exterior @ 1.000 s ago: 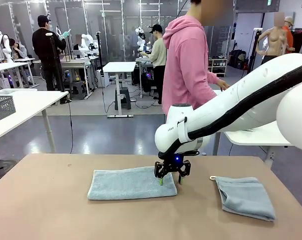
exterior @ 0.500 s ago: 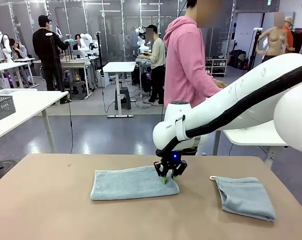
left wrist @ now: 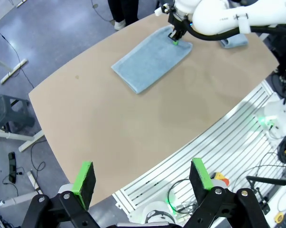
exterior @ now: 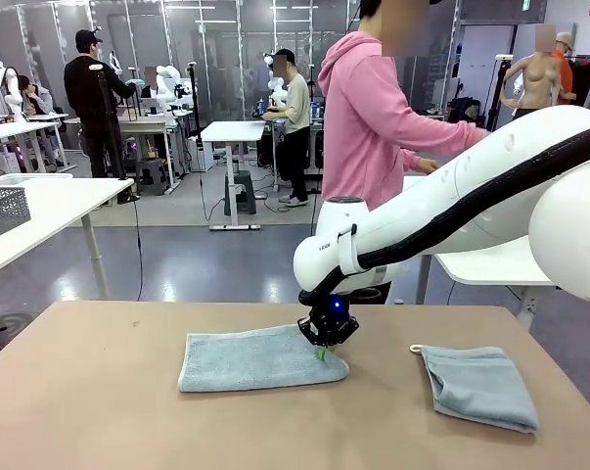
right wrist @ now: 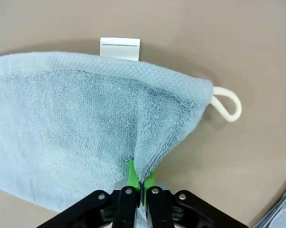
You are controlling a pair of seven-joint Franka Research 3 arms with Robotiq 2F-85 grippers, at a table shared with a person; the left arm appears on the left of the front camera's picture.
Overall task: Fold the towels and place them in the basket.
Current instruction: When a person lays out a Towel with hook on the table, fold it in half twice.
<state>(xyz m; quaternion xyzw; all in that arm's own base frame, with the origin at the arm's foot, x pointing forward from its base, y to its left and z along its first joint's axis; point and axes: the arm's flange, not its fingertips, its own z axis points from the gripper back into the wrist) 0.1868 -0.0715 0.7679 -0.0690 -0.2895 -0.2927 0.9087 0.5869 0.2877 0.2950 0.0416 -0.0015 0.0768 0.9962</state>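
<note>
A pale blue-grey towel (exterior: 255, 358) lies folded flat in the middle of the table. My right gripper (exterior: 323, 351) is shut on its right end, pinching a ridge of cloth (right wrist: 147, 161) between the green pads. That towel's white label (right wrist: 120, 48) and cord loop (right wrist: 226, 104) show in the right wrist view. A second towel (exterior: 480, 386) with a small loop lies folded at the table's right side. My left gripper (left wrist: 142, 175) hangs open high above the table's near edge, empty. From there I see the flat towel (left wrist: 150, 59) far off. The basket is on the white table at the left.
A person in a pink hoodie (exterior: 373, 117) stands beyond the far edge, hands toward a white side table (exterior: 500, 264). A grey mesh bin (exterior: 3, 210) sits on a white table at the left. Bare brown tabletop (exterior: 99, 392) spreads left and front of the towels.
My right gripper has closed from open onto the towel's right end and shifted slightly left, bunching the cloth. The left gripper has stayed open.
</note>
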